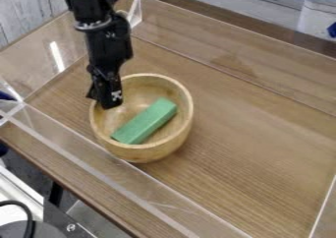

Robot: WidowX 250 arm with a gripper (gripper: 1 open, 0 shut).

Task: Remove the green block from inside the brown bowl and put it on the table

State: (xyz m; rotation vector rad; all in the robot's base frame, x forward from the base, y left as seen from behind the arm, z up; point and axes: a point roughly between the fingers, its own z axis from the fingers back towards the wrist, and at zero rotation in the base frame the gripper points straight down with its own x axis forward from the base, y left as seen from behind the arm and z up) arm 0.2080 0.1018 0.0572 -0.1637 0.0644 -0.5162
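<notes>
The brown bowl (178, 147), round and light wooden, sits on the table (250, 94) left of centre. Inside it the green block (144, 121) lies slanted against the bowl's floor and wall. My black gripper (105, 95) points straight down with its jaws parted. Its tips dip over the bowl's left rim, just left of the block's upper end. I cannot tell whether the tips touch the bowl.
Low clear acrylic walls (79, 173) edge the tabletop on all sides. The near-left wall passes close to the bowl. Bare wood stretches to the right of the bowl and behind it.
</notes>
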